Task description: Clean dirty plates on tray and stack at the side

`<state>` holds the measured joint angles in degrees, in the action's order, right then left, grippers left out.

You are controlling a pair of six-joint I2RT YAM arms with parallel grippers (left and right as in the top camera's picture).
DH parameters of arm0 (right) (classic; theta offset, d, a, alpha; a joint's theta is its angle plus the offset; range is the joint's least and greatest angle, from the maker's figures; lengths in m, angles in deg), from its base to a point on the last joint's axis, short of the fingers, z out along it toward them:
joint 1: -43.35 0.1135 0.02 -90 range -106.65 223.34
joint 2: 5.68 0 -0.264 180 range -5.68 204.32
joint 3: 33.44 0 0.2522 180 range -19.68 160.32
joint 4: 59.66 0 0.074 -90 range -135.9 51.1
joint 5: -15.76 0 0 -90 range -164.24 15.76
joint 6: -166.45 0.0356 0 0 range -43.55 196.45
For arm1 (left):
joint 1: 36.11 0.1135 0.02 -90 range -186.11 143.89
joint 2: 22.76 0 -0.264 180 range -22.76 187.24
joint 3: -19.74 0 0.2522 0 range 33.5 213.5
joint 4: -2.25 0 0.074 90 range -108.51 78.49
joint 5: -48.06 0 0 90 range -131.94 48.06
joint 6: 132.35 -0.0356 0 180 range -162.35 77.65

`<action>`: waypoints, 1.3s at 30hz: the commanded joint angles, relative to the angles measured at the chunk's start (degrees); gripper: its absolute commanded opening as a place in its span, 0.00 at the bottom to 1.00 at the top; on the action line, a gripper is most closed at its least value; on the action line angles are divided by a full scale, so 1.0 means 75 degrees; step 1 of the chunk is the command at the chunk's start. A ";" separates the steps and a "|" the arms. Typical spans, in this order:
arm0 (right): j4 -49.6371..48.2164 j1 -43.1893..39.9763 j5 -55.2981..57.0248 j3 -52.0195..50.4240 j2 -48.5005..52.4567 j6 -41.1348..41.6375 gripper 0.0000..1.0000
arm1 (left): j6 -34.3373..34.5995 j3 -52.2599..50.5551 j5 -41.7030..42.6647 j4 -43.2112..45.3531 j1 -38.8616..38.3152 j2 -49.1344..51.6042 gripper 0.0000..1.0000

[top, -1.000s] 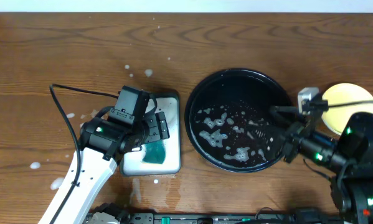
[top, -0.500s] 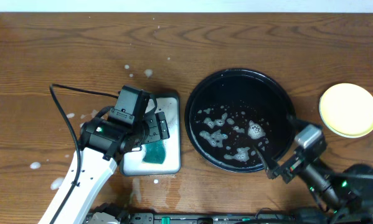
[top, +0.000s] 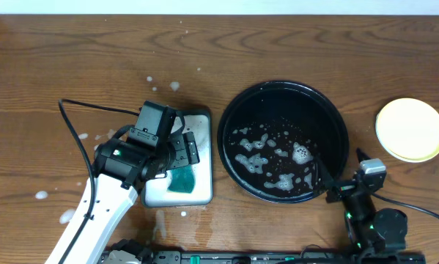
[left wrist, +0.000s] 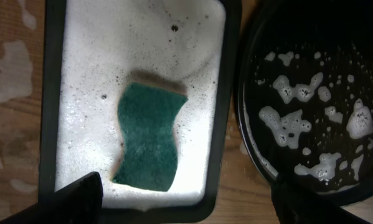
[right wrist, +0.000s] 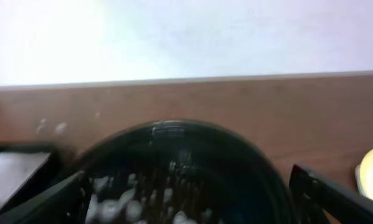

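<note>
The black round tray sits right of centre and holds only foam blobs and water; it also shows in the left wrist view and the right wrist view. A yellow plate lies on the table to the right of the tray; a mint-blue plate's rim shows under it. My left gripper is open and empty above a green sponge. My right gripper is open and empty at the tray's near right rim, facing across it.
The sponge lies in a foamy white rectangular tray just left of the black tray. Foam splashes dot the wood at the left. The right arm base sits at the front right edge.
My right arm has pulled back from beside the yellow plate to the front edge, its gripper now at the tray's near rim. The left arm has not moved.
</note>
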<state>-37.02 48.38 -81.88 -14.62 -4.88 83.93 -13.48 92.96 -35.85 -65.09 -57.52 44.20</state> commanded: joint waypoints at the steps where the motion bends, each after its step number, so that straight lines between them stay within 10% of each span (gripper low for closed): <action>1: -0.0854 -0.0073 0.0396 -0.0632 -0.0070 0.0233 0.99 | -0.0017 0.0102 0.0020 -0.0015 0.0032 0.0003 0.87; 30: -0.0667 -0.0073 0.0414 -0.0632 -0.0052 0.0227 0.99 | -0.0746 -0.0189 -0.0819 -0.0350 0.0326 -0.1635 0.87; 39: -0.0667 -0.0073 0.0414 -0.0632 -0.0052 0.0227 0.99 | -0.3121 -0.2725 0.0533 0.3066 0.2579 -0.5266 0.87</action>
<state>-42.28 48.38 -79.32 -19.28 -4.99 85.00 -26.93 78.95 -36.75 -45.71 -41.85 11.61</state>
